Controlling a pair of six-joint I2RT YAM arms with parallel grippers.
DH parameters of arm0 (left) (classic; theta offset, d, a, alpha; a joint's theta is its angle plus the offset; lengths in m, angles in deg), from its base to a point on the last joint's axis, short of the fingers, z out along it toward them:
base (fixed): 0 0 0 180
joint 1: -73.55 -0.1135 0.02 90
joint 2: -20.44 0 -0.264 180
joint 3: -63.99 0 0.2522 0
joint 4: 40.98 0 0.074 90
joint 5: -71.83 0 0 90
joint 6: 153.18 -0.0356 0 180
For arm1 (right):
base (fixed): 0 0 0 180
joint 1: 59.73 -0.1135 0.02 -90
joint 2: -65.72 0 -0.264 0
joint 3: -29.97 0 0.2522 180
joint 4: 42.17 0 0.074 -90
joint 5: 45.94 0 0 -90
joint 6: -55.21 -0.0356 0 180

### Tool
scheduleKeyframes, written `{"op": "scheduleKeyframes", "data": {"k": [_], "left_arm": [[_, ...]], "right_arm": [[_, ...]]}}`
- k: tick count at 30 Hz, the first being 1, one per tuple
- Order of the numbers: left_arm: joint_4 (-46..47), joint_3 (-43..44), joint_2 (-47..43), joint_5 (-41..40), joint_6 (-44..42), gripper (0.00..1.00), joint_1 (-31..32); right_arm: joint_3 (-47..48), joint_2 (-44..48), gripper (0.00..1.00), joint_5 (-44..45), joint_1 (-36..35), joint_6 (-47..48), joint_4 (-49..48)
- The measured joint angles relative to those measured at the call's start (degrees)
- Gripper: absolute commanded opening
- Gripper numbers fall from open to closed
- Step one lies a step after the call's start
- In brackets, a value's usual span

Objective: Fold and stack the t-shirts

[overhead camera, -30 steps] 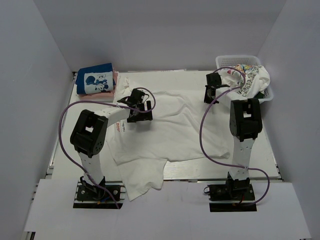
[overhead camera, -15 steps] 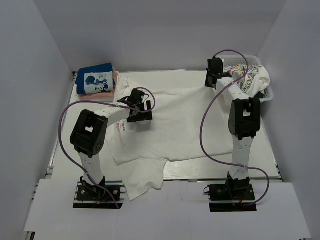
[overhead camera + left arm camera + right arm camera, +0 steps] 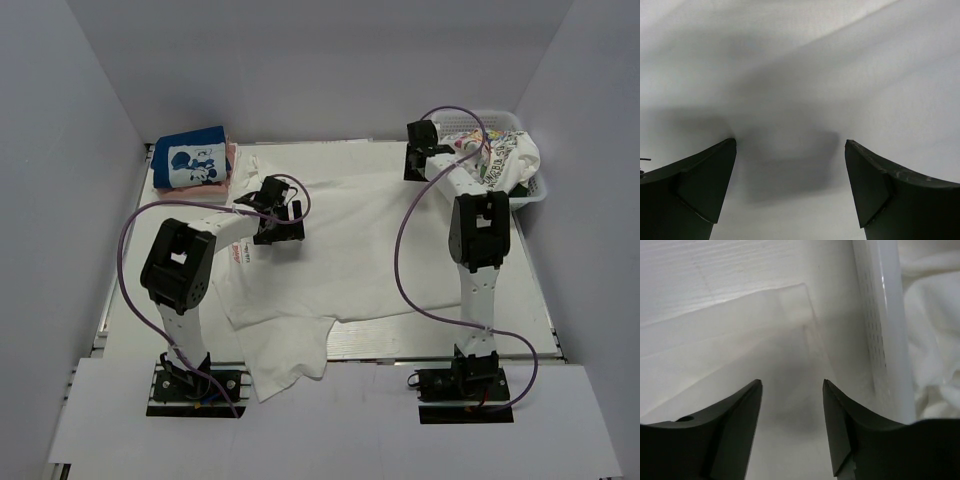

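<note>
A large white t-shirt lies spread flat over the table, one end hanging off the near edge. My left gripper hovers open low over its left part; the left wrist view shows only white cloth between the wide-apart jaws of that gripper. My right gripper is at the shirt's far right corner, beside the basket. There its jaws stand open with nothing between them, the right gripper just above the shirt's hem. A folded blue cartoon-mouse t-shirt lies on a pink one at the far left.
A white mesh basket at the far right corner holds a crumpled white t-shirt with colourful prints; its wall is close on the right of my right fingers. White enclosure walls surround the table.
My right gripper moved toward the far edge with the white shirt's corner, then opened and let the cloth go. The left arm has not moved.
</note>
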Motion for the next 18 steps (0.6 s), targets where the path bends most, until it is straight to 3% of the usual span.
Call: {"op": "scheduleKeyframes", "data": {"k": [3, 9, 18], "left_arm": [[-0.55, 0.22, -0.09, 0.20, -0.50, 1.00, 0.04], [-1.62, 3.41, -0.09, 1.25, -1.53, 1.00, -0.33], [-1.25, 24.74, 10.93, 0.55, -3.26, 1.00, -0.68]], "right_arm": [[-5.42, 5.64, 0.89, -3.32, -1.14, 0.46, -1.29], [-10.78, 14.82, 0.90, -11.45, -3.96, -0.70, -4.00], [-21.97, 15.89, 0.90, -13.75, -3.15, -6.73, -5.40]]}}
